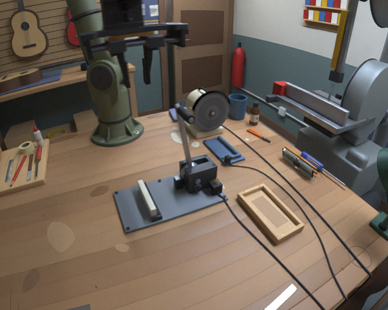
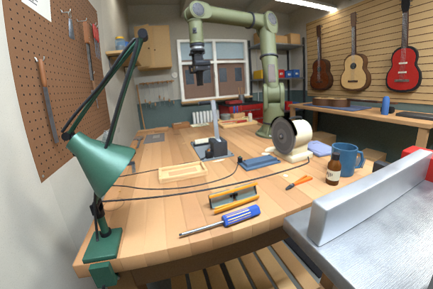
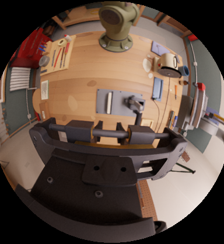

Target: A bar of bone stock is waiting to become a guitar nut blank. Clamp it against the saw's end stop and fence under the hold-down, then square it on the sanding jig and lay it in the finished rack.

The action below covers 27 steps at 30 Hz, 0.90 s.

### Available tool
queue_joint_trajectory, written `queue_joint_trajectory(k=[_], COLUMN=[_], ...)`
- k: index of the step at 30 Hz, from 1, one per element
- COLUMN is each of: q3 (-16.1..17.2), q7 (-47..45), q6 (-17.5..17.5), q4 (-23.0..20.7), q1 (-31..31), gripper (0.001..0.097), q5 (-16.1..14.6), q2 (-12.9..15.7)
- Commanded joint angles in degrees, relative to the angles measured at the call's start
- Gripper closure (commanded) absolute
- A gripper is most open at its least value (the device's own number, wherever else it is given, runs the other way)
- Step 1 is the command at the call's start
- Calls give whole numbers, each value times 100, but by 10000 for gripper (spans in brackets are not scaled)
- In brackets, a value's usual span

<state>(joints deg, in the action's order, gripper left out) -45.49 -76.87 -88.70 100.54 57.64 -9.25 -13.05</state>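
Observation:
The bone bar [image 2: 201,140] is partly hidden behind the saw block in the second side camera. Elsewhere it shows as a pale cream bar [image 1: 147,197] [image 3: 108,102] lying on the grey saw plate [image 1: 164,202], alongside a dark fence, with a small dark stop at its near end. The hold-down lever [image 1: 185,133] stands raised from the dark saw block [image 1: 198,172]. The blue sanding jig [image 1: 223,149] lies by the disc sander [image 1: 209,110]. The wooden rack tray [image 1: 270,212] sits right of the saw plate. My gripper [image 1: 135,68] [image 2: 198,78] hangs high above the bench, open and empty.
A band saw [image 1: 348,123] fills the right side. Black cables [image 1: 288,213] cross the bench around the tray. A green lamp [image 2: 101,162] is clamped at the bench corner. A mug [image 1: 237,106], bottle [image 1: 254,113], screwdriver [image 2: 227,220] and tool tray [image 1: 18,165] lie about.

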Motion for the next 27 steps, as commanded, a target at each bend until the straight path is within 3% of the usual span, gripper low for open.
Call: queue_joint_trajectory(k=[1,13,27], q3=[31,235,247], q7=[47,509,552], q6=[11,108,217], q4=[-28,-339,-290], q1=[33,333,360], gripper=[633,633,633], q5=[40,473,533], q2=[54,644,728])
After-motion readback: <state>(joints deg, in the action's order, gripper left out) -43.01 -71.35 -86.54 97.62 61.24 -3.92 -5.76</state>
